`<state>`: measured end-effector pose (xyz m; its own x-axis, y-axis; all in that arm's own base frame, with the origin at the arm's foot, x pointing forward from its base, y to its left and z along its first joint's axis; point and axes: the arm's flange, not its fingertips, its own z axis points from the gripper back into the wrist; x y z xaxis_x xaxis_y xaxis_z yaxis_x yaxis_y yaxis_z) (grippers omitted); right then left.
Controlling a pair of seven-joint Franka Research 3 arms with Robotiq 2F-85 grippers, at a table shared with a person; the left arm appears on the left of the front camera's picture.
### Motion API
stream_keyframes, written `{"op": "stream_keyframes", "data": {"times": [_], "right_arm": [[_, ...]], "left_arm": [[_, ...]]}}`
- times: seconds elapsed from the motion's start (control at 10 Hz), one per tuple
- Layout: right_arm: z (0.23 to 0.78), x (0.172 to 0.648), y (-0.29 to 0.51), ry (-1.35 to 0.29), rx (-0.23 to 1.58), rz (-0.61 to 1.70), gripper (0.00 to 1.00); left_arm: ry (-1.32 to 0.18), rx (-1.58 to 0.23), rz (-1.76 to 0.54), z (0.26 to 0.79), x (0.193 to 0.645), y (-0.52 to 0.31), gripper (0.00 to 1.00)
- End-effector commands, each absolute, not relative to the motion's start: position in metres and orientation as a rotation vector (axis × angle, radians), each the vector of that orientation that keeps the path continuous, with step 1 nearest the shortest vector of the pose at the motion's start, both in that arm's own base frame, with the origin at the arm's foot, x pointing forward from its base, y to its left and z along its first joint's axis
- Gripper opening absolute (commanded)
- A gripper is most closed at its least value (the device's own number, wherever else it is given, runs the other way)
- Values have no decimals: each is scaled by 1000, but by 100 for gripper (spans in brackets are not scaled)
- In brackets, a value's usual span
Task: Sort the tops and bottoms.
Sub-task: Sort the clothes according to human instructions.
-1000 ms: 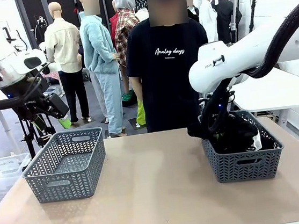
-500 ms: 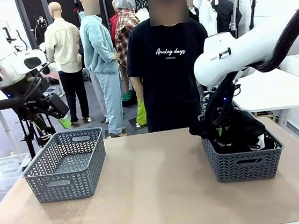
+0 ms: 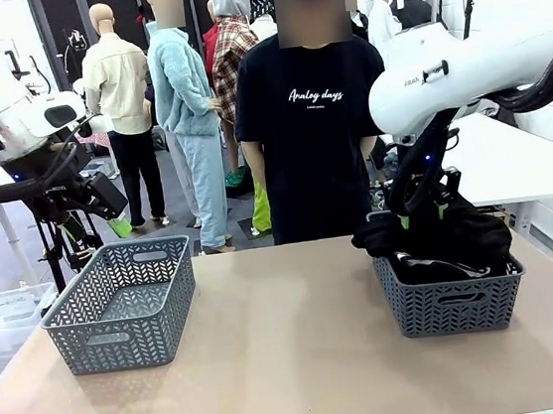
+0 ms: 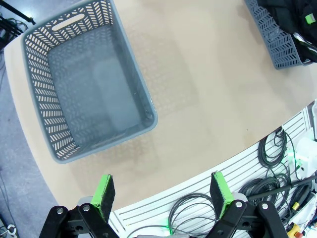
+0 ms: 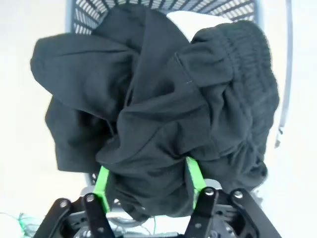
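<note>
Clothing: black garment (image 5: 163, 119) bunched over the right basket (image 3: 451, 297), heaped above the rim and spilling over its left side. Elastic waistband shows at one edge in the right wrist view, so likely bottoms, shorts or joggers; can't tell for sure. Something white (image 5: 193, 22) lies under it in the basket.

Handling, as a guess: soft, light, floppy, no fixed shape, will drape and trail when lifted, may snag the basket lattice or drag the white piece along. Not fragile, not slippery. Best hold is a thick fold or the gathered waistband, pinched deep so it doesn't slide out.

Right gripper (image 5: 146, 184) sits right over the heap; green fingers (image 5: 102, 184) partly spread with a thick fold of black cloth bulging between them. Cloth touches both pads, but whether it is truly clamped or just lying there, cannot tell. In the front view, right gripper (image 3: 423, 212) hangs just above the pile at the basket.

Left gripper (image 4: 163, 196) fingers spread wide, nothing between them, hovering well above the desk (image 4: 208, 89) near the left basket (image 4: 34, 99), which has nothing in it. Person (image 3: 311, 113) stands at the far side.
</note>
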<state>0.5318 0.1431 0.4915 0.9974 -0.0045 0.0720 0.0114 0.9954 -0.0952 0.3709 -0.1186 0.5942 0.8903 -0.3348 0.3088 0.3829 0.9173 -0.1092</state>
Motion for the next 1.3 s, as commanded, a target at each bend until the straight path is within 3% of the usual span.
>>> {"op": "stream_keyframes", "data": {"times": [0.0, 1.2], "right_arm": [[503, 522, 134, -112, -152, -48, 100], [526, 524, 128, -141, -126, -50, 100]], "left_arm": [[-291, -176, -387, 594, 371, -115, 100], [-291, -176, -387, 594, 371, -115, 100]]}}
